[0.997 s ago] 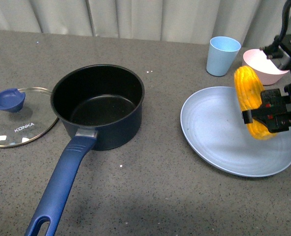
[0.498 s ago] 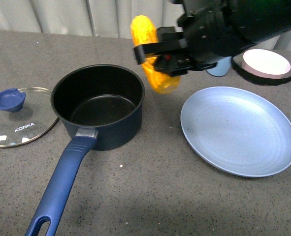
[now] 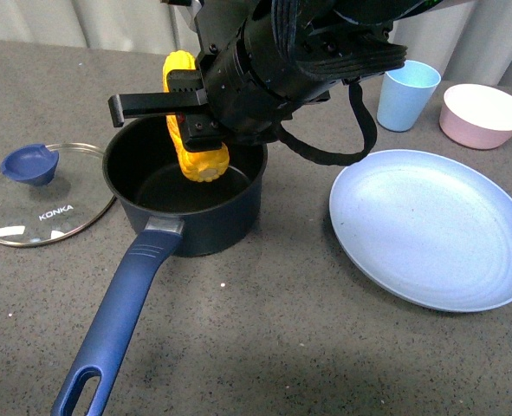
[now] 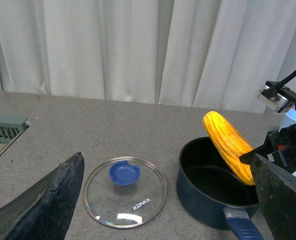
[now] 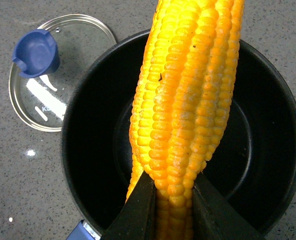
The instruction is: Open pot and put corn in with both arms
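Over one open pot [image 3: 235, 211], the right gripper [image 5: 170, 215] pinches one corn [image 3: 195, 143], nearly upright. One lid [image 3: 43, 208] lies beside. Left gripper [image 4: 167, 165] spread, empty. One plate [image 3: 429, 234], one cup [image 3: 407, 95], one bowl [image 3: 485, 114].

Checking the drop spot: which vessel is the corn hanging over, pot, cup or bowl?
The dark navy pot: the corn in the right gripper hangs over its black inside; the blue cup and pink bowl stand well aside.

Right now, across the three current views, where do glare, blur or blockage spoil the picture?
Front view: white glare on the glass lid, and the right arm hides the far rim of the pot. Left wrist view: the fingers are dark, soft-edged wedges. Right wrist view: the corn fills the frame, sharp.
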### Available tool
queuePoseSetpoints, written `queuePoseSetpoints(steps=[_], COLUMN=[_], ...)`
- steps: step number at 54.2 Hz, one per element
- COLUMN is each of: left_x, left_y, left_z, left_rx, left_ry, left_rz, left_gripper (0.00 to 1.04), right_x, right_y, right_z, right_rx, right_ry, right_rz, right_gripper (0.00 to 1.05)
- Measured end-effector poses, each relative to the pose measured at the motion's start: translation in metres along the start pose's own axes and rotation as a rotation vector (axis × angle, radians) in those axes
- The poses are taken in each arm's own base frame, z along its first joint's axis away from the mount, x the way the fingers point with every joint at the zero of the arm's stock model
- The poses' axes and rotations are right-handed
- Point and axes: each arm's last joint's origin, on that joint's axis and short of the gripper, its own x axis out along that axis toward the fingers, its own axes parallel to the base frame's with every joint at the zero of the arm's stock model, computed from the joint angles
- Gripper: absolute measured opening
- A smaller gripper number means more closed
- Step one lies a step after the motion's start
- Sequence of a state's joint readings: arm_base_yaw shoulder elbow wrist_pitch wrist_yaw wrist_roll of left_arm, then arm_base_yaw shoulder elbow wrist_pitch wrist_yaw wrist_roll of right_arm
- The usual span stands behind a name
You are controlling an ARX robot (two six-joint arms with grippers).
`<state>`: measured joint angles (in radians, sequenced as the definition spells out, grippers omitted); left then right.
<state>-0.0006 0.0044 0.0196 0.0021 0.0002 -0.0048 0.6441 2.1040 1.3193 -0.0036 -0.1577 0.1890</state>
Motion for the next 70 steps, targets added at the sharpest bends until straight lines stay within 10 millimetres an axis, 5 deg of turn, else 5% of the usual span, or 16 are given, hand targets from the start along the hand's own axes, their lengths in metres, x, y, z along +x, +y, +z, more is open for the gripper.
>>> queuePoseSetpoints(steps=[5, 29, 41, 49, 70], left_x=[0.0, 0.0, 0.0, 0.0, 0.0], left_y=[0.0, 0.0, 0.0, 0.0, 0.0], left_z=[0.0, 0.0, 0.0, 0.0, 0.0], left_rx=[0.0, 0.0, 0.0, 0.0, 0.0], left_ry=[0.0, 0.0, 0.0, 0.0, 0.0], left_rz=[0.0, 0.0, 0.0, 0.0, 0.0], left_gripper=[0.98, 0.98, 0.98, 0.98, 0.98], right_x=[0.003, -0.002, -0.025, -0.074, -0.187], right_y=[-0.001, -0.001, -0.002, -0.018, -0.066], right_z=[-0.003, -0.005, -0.008, -0.014, -0.088], right_rx=[0.01, 0.029, 0.022, 0.014, 0.017], right_ry=[0.014, 0.014, -0.082, -0.266, -0.46], right_rz=[-0.005, -0.005, -0.047, -0.176, -0.502], right_gripper=[0.16, 0.97, 0.95, 0.95, 0.95])
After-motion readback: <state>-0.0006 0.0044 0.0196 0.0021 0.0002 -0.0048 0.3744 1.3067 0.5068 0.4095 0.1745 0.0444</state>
